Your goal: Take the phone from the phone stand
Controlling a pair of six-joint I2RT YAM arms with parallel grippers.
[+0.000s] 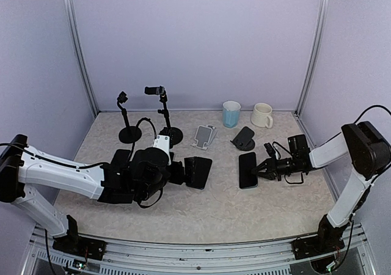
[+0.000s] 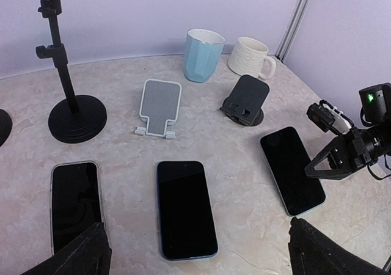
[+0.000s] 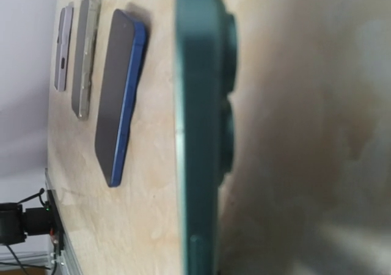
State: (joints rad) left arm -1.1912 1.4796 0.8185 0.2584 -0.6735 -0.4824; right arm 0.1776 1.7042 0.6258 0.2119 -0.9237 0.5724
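"Well, have the right gripper's [image 2: 321,167] fingers let go?"

"Can't tell. They sit just beside the green phone [image 2: 292,168], tilted a little above the table [image 2: 244,195], off the black stand [image 2: 246,100]. The left gripper [image 2: 195,226] gapes empty. Back off level, no nudging."

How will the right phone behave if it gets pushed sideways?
The right phone is tilted a little above the table, so it could tip, not just slide. Its glossy face looks slippery. Its thin edge probably gives jaws little to grip.
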